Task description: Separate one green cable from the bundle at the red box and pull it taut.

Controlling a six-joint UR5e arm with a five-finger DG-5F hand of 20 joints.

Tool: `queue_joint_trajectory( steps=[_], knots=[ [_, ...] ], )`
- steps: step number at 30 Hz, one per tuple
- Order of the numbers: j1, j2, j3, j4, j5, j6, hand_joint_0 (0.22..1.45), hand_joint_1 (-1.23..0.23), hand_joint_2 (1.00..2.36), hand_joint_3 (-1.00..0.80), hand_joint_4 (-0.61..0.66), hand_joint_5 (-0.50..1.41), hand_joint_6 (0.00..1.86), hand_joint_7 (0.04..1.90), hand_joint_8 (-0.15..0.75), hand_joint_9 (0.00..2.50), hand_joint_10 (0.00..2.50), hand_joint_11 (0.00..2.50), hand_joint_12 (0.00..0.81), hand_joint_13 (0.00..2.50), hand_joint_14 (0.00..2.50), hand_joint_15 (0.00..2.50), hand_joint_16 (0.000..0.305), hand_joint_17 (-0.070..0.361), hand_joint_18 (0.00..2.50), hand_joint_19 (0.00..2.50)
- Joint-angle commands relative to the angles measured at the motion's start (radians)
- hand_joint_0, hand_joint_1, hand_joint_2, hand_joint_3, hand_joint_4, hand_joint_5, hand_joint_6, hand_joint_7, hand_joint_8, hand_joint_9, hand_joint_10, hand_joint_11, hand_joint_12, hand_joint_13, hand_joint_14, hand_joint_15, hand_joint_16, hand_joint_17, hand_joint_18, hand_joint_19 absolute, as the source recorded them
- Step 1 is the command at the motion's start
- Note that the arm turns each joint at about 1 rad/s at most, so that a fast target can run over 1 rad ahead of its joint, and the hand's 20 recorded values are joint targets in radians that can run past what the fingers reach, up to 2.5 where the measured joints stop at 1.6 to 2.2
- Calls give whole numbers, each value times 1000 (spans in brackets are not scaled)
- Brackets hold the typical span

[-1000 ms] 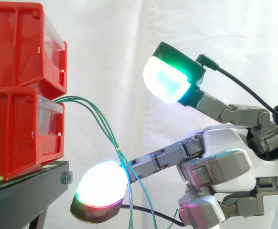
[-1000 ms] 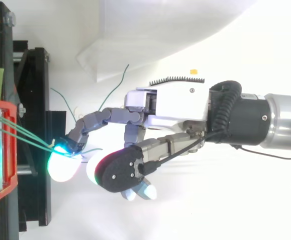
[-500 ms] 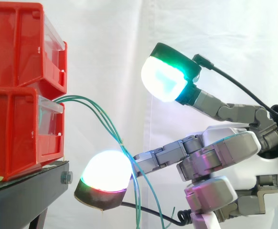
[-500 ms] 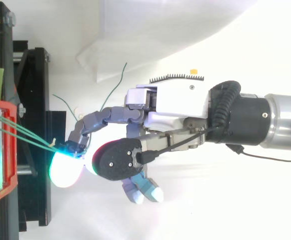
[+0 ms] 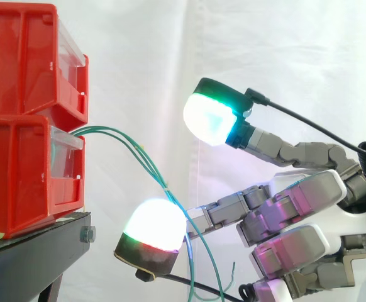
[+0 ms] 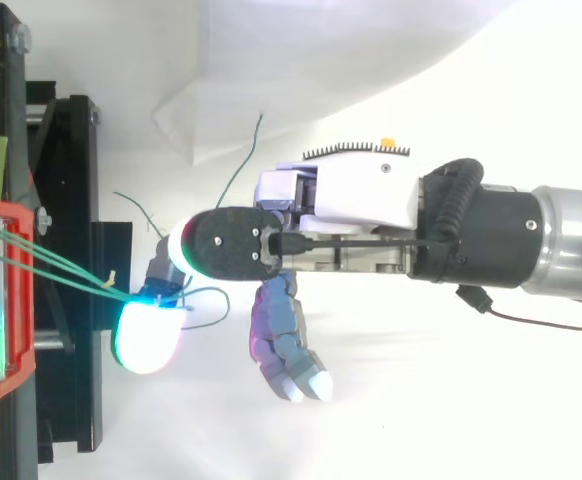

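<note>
A robot hand (image 5: 321,217) reaches in from the right toward two stacked red bins on a black stand (image 5: 35,258), with a white curtain (image 5: 277,50) behind. Thin green cables (image 5: 129,146) come out of the clear front of the lower red box (image 5: 26,176), arc downward to the right as a loose bundle, and hang past the stand's edge.

The robot hand is partly open. One outstretched finger sits low, its glowing white pad (image 5: 155,225) right against the cables. Another pad (image 5: 207,119), white and green, is raised well above it, so nothing is pinched between them. The other fingers are bent below the palm.

From above, the strands (image 6: 61,272) run close together from the box to the low pad. The task looks barely begun: no single cable stands apart from the others, and all of them curve slackly, not taut. Separating, gripping and pulling are not yet done.
</note>
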Motion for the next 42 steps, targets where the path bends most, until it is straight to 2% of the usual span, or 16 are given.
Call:
queue_joint_trajectory(
  steps=[1,4,5,7,9,12,17,18,21,26,33,42],
  knots=[
    [0,0,1,-17,15,27,409,-140,1000,-500,348,68,505,910,243,1790,17,439,358,1513,20,711,64,144,1303,250],
    [2,0,1,-34,39,29,411,-149,1000,-500,344,67,505,903,243,1785,17,433,353,1507,20,698,63,142,1280,257],
    [0,-1,-1,-45,62,32,414,-152,1000,-500,347,67,505,899,242,1784,17,434,354,1503,20,704,63,142,1277,260],
    [0,0,-1,-54,82,41,421,-164,1000,-500,337,66,505,902,242,1779,17,432,353,1496,20,703,62,139,1257,266],
    [0,-1,-1,-56,93,55,425,-176,1000,-500,338,67,504,896,239,1777,17,428,353,1492,20,709,61,137,1249,274],
    [0,-1,1,-56,94,78,431,-193,1000,-500,331,67,505,902,236,1778,19,425,346,1490,20,708,60,135,1232,288],
    [0,0,-1,-77,96,176,455,-235,1000,-500,314,71,505,907,233,1782,17,435,336,1479,19,721,56,127,1189,319],
    [0,0,1,-79,96,180,469,-257,1000,-500,307,73,505,917,231,1781,18,444,328,1475,21,727,55,123,1175,331],
    [2,0,1,-83,96,184,503,-328,1000,-500,277,78,505,932,220,1796,21,469,310,1478,22,740,49,111,1133,372],
    [8,0,4,-85,94,182,595,-532,1000,-500,257,89,505,966,213,1821,20,489,285,1468,24,768,40,89,1065,464],
    [11,0,28,-102,96,187,609,-556,1000,-500,261,93,505,986,213,1842,20,488,284,1484,23,772,39,87,1073,473],
    [11,0,73,-197,90,191,623,-559,1000,-500,260,94,505,988,215,1857,20,501,283,1491,22,775,38,86,1076,481]
  ],
)
